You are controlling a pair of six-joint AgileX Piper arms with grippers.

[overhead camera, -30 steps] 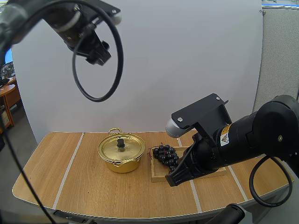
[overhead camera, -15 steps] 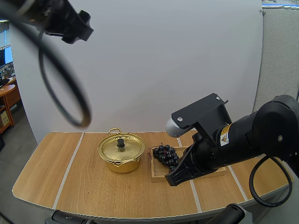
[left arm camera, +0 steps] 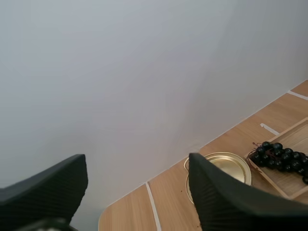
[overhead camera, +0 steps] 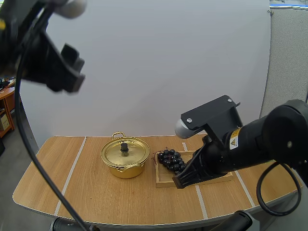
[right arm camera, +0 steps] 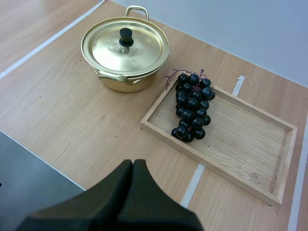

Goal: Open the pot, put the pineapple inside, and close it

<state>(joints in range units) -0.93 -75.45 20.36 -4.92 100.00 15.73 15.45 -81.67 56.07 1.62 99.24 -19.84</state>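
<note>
A gold pot (overhead camera: 125,158) stands on the table with its lid (right arm camera: 126,47) on and a black knob (overhead camera: 124,147) on top. To its right a bunch of dark grapes (overhead camera: 171,160) lies at the near-pot end of a wooden tray (overhead camera: 165,179). No pineapple is in sight. My right gripper (overhead camera: 177,182) hovers over the tray's front edge, in front of the grapes, its fingers (right arm camera: 134,169) together as one wedge with nothing in them. My left gripper (overhead camera: 67,72) is high above the table's left side, its fingers (left arm camera: 207,192) standing apart, the pot (left arm camera: 224,166) far below.
The wooden table (overhead camera: 91,192) has pale stripes (overhead camera: 71,171) across it and a rounded front-left edge. Bare table lies left of and in front of the pot. The tray's right half (right arm camera: 250,139) holds nothing.
My left arm has swung high above the table's left side and now looms larger and lower there. The right arm has shifted slightly up and right. Pot, grapes and tray have not moved.
</note>
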